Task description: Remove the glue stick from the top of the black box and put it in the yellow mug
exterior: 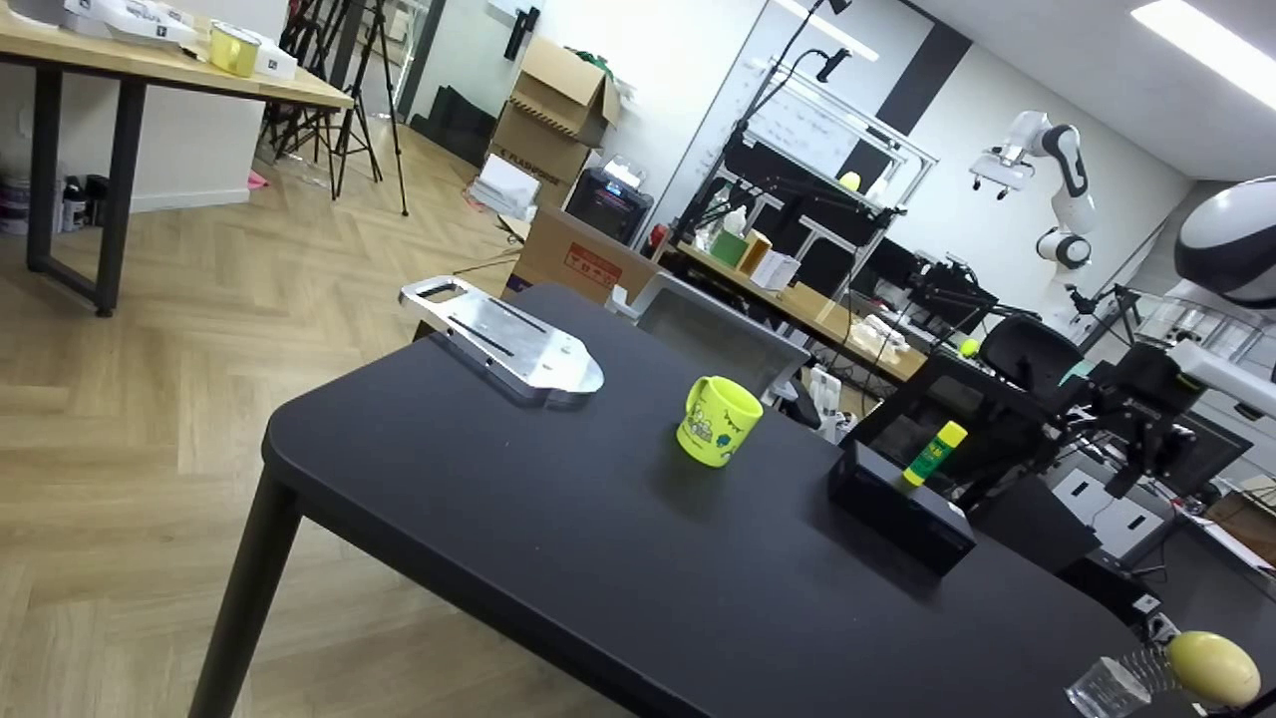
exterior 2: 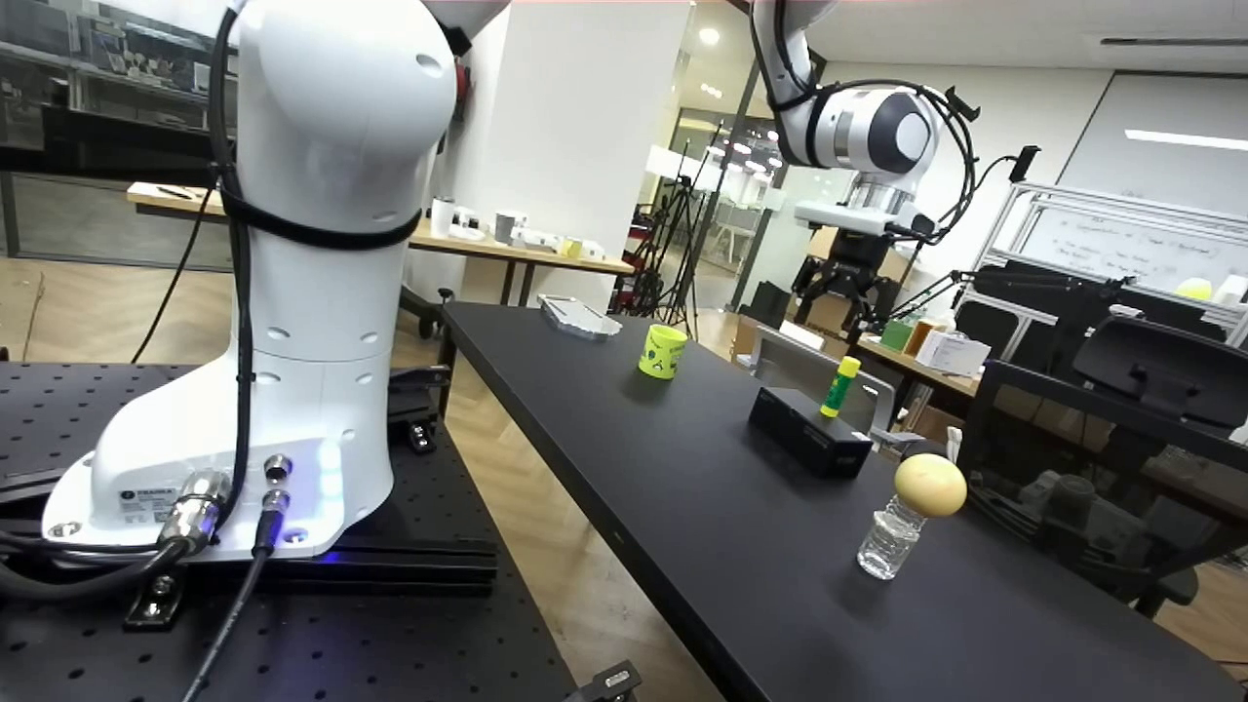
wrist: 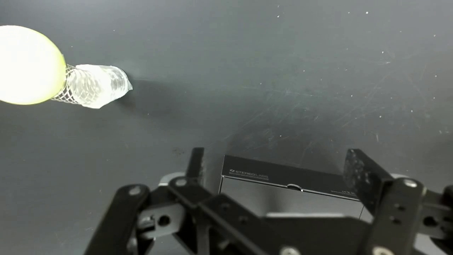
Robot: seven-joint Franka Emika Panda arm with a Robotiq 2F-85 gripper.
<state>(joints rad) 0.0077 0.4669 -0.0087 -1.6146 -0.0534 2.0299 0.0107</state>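
In both exterior views, the mug (exterior 2: 662,353) stands left of the tool (wrist: 276,159). Next, lower than the tool, the box (exterior 2: 805,434) carries the glue stick (exterior 2: 839,387) upright on its top. The tool's jaws are spread with nothing between them; gripping, lifting and placing in the mug appear outstanding.

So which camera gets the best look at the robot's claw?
The wrist view: the two-finger gripper is close up, its fingers plainly apart. Both exterior views show it smaller and dark, against busy backgrounds.
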